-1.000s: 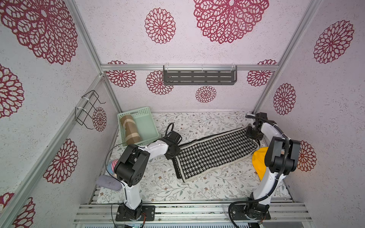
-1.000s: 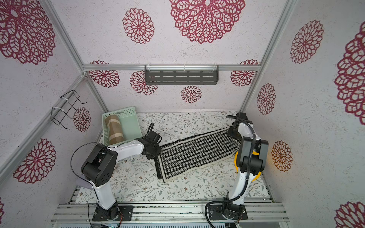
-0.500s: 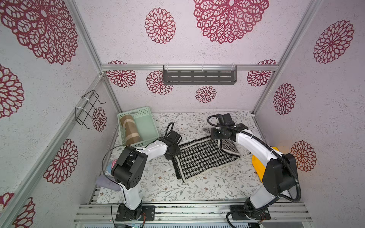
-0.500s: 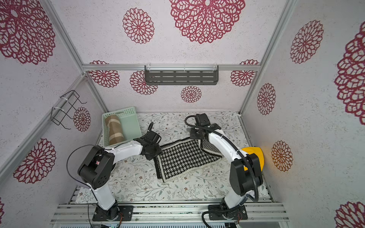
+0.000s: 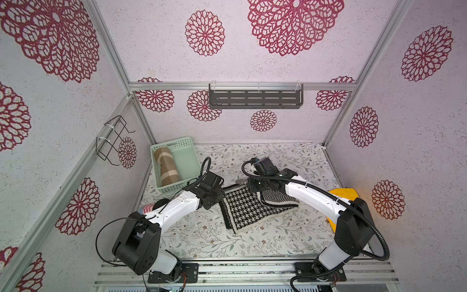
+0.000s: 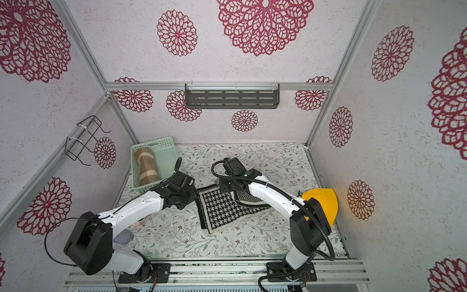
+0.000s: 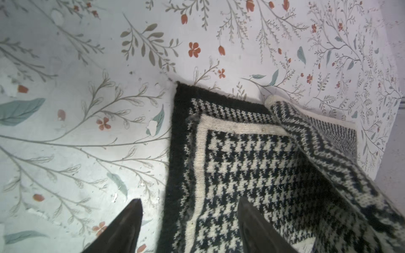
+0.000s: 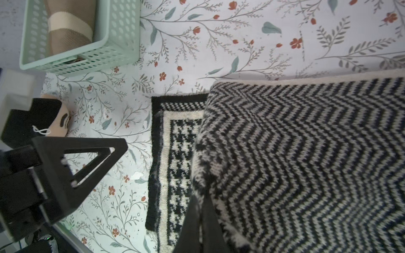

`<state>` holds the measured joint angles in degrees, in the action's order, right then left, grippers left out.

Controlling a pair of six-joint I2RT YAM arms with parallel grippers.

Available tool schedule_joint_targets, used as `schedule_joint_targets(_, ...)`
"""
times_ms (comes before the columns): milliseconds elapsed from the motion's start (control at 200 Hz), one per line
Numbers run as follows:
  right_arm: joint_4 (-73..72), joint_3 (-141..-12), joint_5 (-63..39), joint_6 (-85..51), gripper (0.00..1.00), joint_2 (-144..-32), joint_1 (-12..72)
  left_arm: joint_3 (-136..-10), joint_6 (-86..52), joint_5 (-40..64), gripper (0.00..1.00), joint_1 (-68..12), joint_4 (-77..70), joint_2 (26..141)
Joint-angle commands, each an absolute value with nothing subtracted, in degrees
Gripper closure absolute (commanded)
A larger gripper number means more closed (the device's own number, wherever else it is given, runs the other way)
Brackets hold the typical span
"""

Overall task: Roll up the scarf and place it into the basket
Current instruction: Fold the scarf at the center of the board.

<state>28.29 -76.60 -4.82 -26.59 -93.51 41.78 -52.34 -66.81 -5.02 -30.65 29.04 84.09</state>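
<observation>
The black-and-white houndstooth scarf (image 5: 242,212) (image 6: 222,209) lies on the floral table, with its right end folded back over the middle so that a zigzag underside (image 8: 306,153) shows. My right gripper (image 8: 200,199) (image 5: 252,188) is shut on that folded end and holds it just above the scarf's left part. Over the scarf's left edge (image 7: 175,153) my left gripper (image 7: 189,199) (image 5: 216,199) is open, one finger above the table and one above the knit. The mint-green basket (image 5: 171,142) (image 6: 151,142) (image 8: 118,50) stands at the back left.
A brown rolled cloth (image 5: 166,166) lies in the basket. A yellow object (image 5: 343,194) sits by the right wall. On the back wall hangs a grey shelf (image 5: 255,98), and on the left wall a wire rack (image 5: 113,139). A small doll head (image 8: 59,120) lies near the left arm.
My right gripper has carried the scarf's right end leftward across the table, folding the scarf over itself. My left gripper has opened at the scarf's left edge.
</observation>
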Motion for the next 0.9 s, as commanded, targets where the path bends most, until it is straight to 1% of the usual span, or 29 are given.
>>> schedule_joint_targets(0, 26.98, -79.73, -4.78, -28.20, 1.00, -92.23, 43.19, -52.03, -68.91, -5.95, 0.29, -30.94, 27.40, 82.30)
schedule_joint_targets(225, 27.03, -81.81, -3.63, -28.46, 1.00, -91.57, 46.90, -52.38, -69.48, -9.57, 0.29, -30.90, 29.27, 81.04)
schedule_joint_targets(440, 26.28, -81.69, -3.25, -28.92, 1.00, -94.95, 48.81, -52.10, -69.52, -10.07, 0.31, -30.86, 29.60, 81.12)
schedule_joint_targets(605, 28.04, -81.14, -5.36, -28.09, 1.00, -98.09, 51.19, -51.33, -69.94, -10.02, 0.31, -30.88, 29.88, 81.06)
schedule_joint_targets(696, 28.85, -80.50, -8.90, -27.36, 1.00, -99.78, 52.59, -51.24, -69.86, -10.21, 0.31, -30.76, 29.97, 81.03)
schedule_joint_targets(791, 27.92, -79.10, -15.36, -27.16, 0.88, -101.64, 53.93, -51.74, -69.58, -10.46, 0.31, -30.53, 30.27, 81.21)
schedule_joint_targets(841, 27.94, -78.39, -17.79, -27.07, 0.84, -102.28, 54.28, -52.23, -69.20, -10.58, 0.31, -30.41, 30.70, 81.30)
schedule_joint_targets(876, 28.43, -77.81, -18.50, -26.88, 0.79, -102.62, 54.36, -52.46, -69.00, -10.77, 0.31, -30.41, 30.92, 81.39)
schedule_joint_targets(896, 28.82, -77.57, -18.87, -26.58, 0.74, -102.73, 54.47, -52.63, -68.99, -10.90, 0.31, -30.40, 31.09, 81.39)
